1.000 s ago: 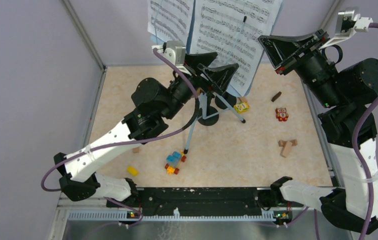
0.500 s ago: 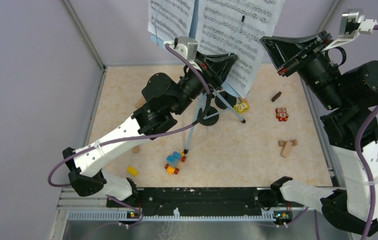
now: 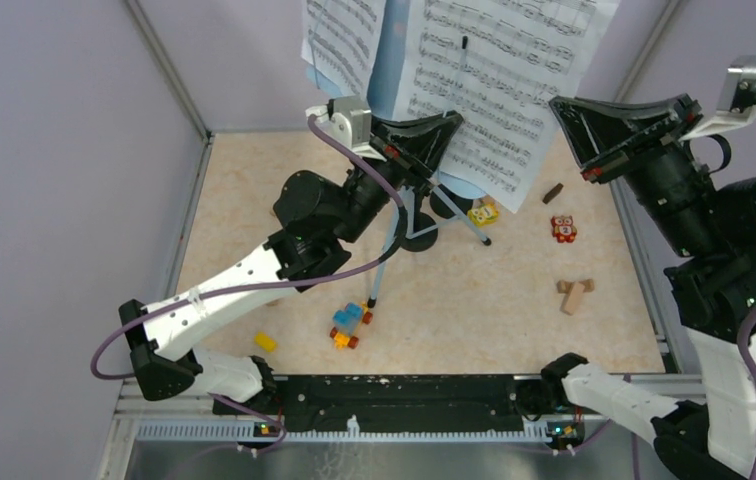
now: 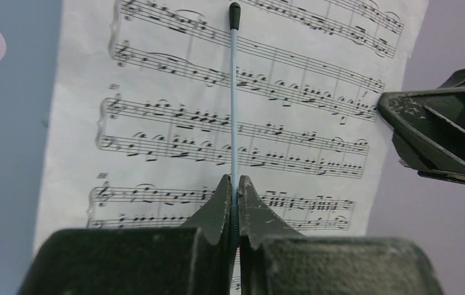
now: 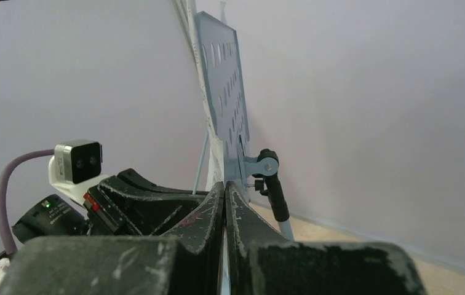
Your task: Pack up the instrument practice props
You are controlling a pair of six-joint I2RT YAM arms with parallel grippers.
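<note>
Music rack (image 5: 221,98) upright, far centre. Sheet-music page (image 3: 504,90) lies against its face. Right gripper (image 5: 224,187) pressed together, apparently on the page's right edge. Left gripper (image 4: 235,184) pinching the rack's thin retainer wire (image 4: 234,92). Step judged: freeing the page. Next: hold wire still, draw page right.

I counted one pale-blue music rack (image 5: 224,80), two sheet-music pages (image 3: 342,40) and two black round-based holders (image 3: 417,241). I also counted one toy-block car (image 3: 349,326), one yellow block (image 3: 265,342), one red owl figure (image 3: 563,229) and one dark brown block (image 3: 553,193). I couldn't count the clustered pale wooden blocks (image 3: 574,293).
</note>
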